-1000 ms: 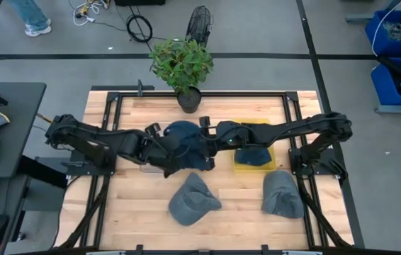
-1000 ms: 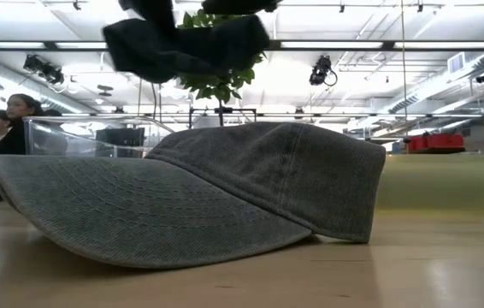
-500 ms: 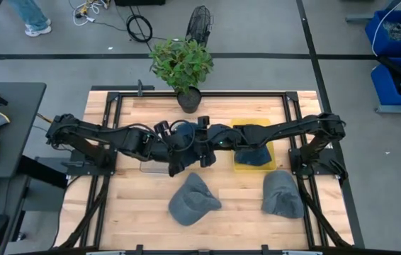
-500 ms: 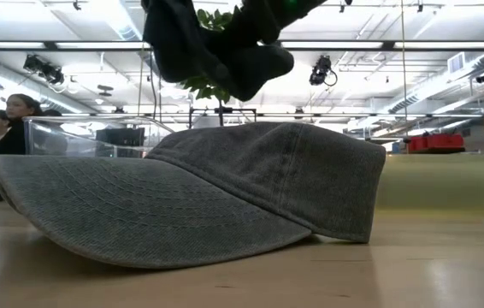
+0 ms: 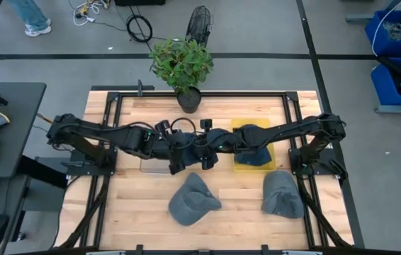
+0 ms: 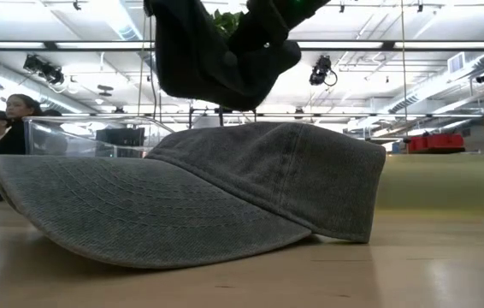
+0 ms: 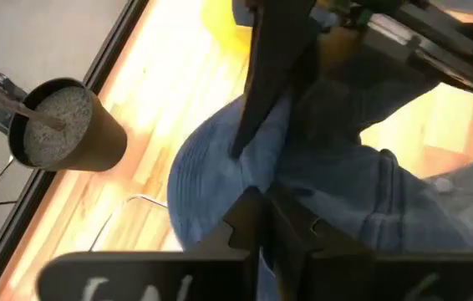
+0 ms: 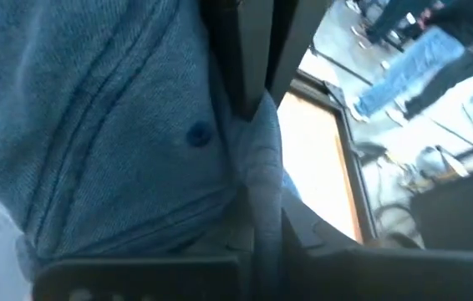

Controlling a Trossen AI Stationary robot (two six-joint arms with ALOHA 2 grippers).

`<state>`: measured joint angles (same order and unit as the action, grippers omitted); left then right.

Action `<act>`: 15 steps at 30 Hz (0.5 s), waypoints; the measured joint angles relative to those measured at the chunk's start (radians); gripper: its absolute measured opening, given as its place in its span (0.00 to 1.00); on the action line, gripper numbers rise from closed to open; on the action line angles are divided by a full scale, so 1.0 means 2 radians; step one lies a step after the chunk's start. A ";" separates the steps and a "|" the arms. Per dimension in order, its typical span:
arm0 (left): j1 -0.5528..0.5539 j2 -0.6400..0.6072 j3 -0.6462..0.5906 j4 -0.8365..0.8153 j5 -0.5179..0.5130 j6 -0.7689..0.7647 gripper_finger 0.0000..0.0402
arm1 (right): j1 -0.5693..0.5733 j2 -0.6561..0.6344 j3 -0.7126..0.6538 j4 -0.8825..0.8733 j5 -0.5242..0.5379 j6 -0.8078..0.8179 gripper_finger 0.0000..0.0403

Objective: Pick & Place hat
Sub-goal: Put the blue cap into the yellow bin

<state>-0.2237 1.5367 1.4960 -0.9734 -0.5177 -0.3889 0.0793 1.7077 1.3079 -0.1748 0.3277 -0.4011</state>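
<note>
A blue denim hat hangs bunched above the table's middle, between my two grippers. My left gripper and my right gripper are both shut on it, tip facing tip. In the low view the hat hangs clear above a grey hat that lies on its brim and rim. That grey hat lies near the front edge, and a second grey hat lies at the front right. Another dark blue hat lies in a yellow tray. My left gripper pinches a fold of the hat's cloth between its two fingers, coming slanted down from the table's left. The hat is lifted clear and sags below the fingers. My right gripper pinches a raised fold of the crown between its two fingers, coming level from the table's right. The cloth hangs slack to either side, clear of the table.
A potted plant stands at the table's far edge, just behind the arms. A clear box sits left of the centre, under my left arm. People stand in the room beyond the table.
The blue hat has gone from spread out and hanging off my left gripper to bunched up between both grippers. It has shifted toward the table's right and hangs lower. My two grippers have come closer together over the table's middle.
</note>
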 joint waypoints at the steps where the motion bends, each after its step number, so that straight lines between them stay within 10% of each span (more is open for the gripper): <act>1: 0.002 0.002 0.000 -0.001 0.000 0.000 0.08 | 0.002 0.000 -0.001 -0.007 0.016 0.000 0.06; 15: 0.003 0.010 0.000 -0.007 -0.014 -0.004 0.26 | 0.056 -0.056 -0.002 -0.354 0.257 0.133 0.06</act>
<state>-0.2173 1.5574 1.4963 -0.9871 -0.5463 -0.3968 0.1905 1.5952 1.3048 -0.8819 0.8424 -0.1360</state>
